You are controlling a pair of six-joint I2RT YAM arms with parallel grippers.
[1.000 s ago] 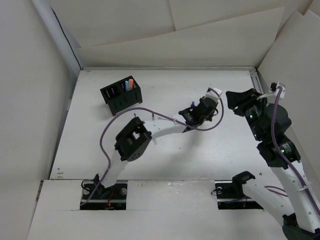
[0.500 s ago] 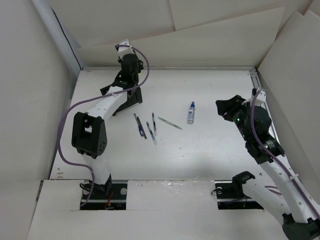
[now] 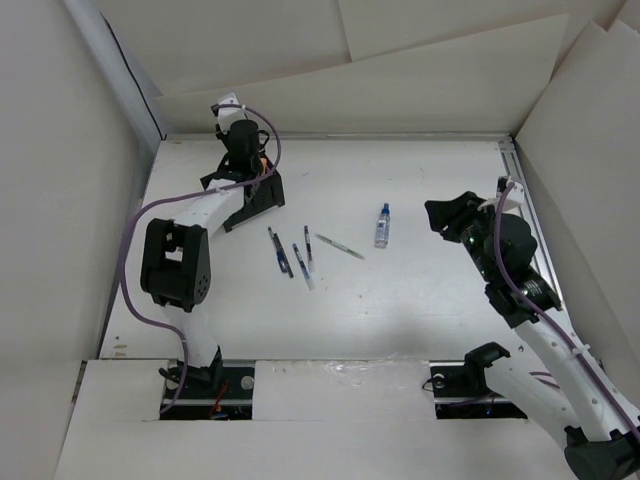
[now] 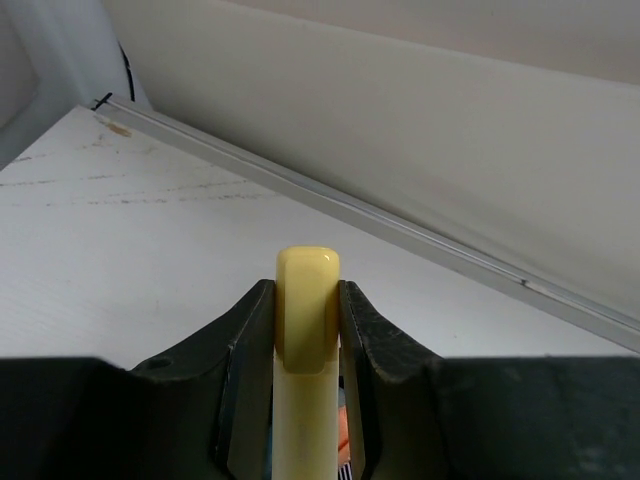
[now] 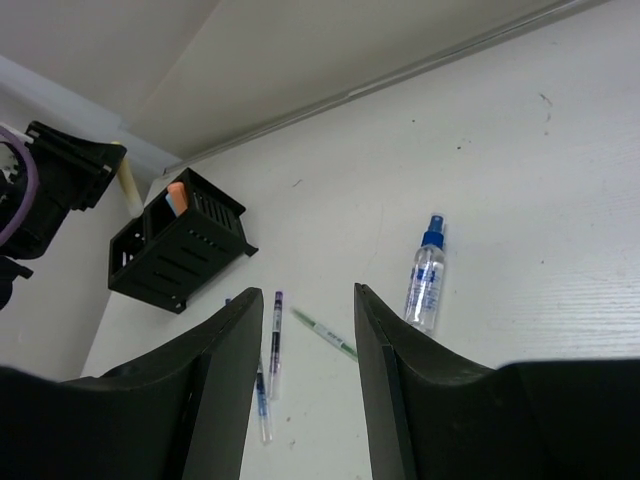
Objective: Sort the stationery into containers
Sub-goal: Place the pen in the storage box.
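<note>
My left gripper [image 3: 246,168] is at the far left, right over the black organiser box [image 3: 262,201]. It is shut on the short yellowish stick [image 4: 306,340], held upright between its jaws. From the right wrist view the stick [image 5: 128,186] hangs above the box [image 5: 185,250], where the orange-banded marker [image 5: 176,194] stands in a compartment. Several pens [image 3: 291,255] and a green-marked pen [image 3: 340,246] lie mid-table. The blue-capped clear tube [image 3: 383,225] lies to their right. My right gripper [image 3: 442,213] is open and empty, held right of the tube.
A metal rail [image 4: 400,235] runs along the table's far edge below the white back wall. White panels close in the left and right sides. The purple cable [image 3: 135,250] loops off the left arm.
One second ago my left arm reached over the middle of the table; it has swung to the organiser box, uncovering the pens and tube. The right gripper moved nearer and a little left.
</note>
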